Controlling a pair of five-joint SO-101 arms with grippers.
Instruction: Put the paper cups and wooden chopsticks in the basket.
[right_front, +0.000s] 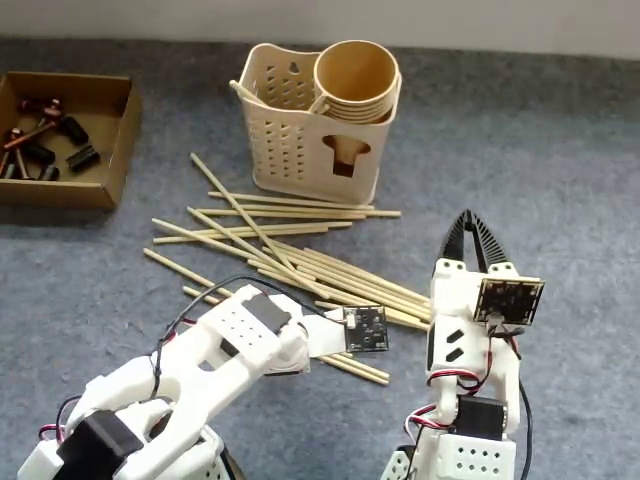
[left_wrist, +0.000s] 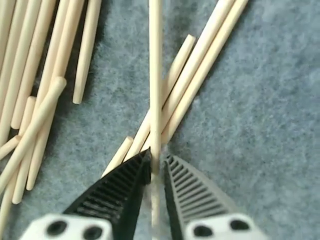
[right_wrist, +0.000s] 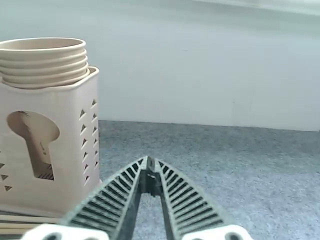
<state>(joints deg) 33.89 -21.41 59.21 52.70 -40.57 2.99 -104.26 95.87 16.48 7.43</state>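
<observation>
Chopstick (left_wrist: 155, 75) lies lengthwise along the left gripper (left_wrist: 156, 161), clamped between its jaws and pointing straight ahead, while the right gripper (right_wrist: 151, 165), closed on nothing, stands nearer the basket (right_front: 290, 150).

The grey carpeted table (right_front: 570, 150) bears a cream perforated plastic basket (right_front: 290, 152), scattered wooden chopsticks (right_front: 350, 286) and a brown cardboard box (right_front: 62, 191).

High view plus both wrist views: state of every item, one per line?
Basket: upright, holding the cups.
Paper cups: nested in one stack, inside basket.
Loose chopsticks: lying scattered, outside basket.
Left end effector: shut on single chopstick.
Right end effector: shut, empty.
Cardboard box: open, small parts inside.
</observation>
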